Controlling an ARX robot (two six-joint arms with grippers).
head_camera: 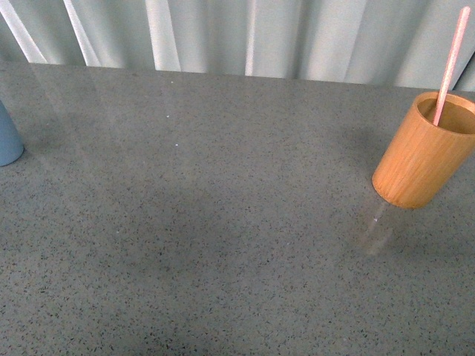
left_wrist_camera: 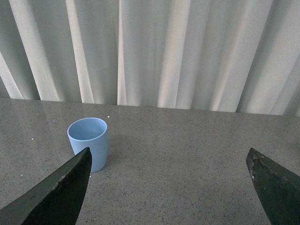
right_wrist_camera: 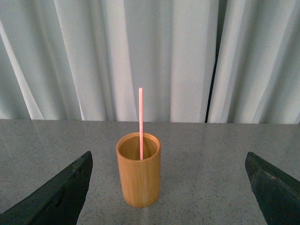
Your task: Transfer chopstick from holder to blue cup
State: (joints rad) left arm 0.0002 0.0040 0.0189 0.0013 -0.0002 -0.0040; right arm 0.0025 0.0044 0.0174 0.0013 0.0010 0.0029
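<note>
The orange-brown wooden holder (head_camera: 424, 150) stands at the table's right side, with the pale pink chopstick (head_camera: 450, 65) upright inside it. In the right wrist view the holder (right_wrist_camera: 138, 169) and chopstick (right_wrist_camera: 140, 123) sit a short way ahead of my open right gripper (right_wrist_camera: 168, 161), nearer its left finger. The blue cup (head_camera: 7, 137) is at the far left edge of the front view, partly cut off. In the left wrist view the blue cup (left_wrist_camera: 88, 143) stands empty ahead of my open left gripper (left_wrist_camera: 168, 159), just beyond its left finger. Neither gripper shows in the front view.
A grey speckled tabletop (head_camera: 223, 222) spans the scene between cup and holder. A pale pleated curtain (head_camera: 245, 33) hangs along the table's far edge.
</note>
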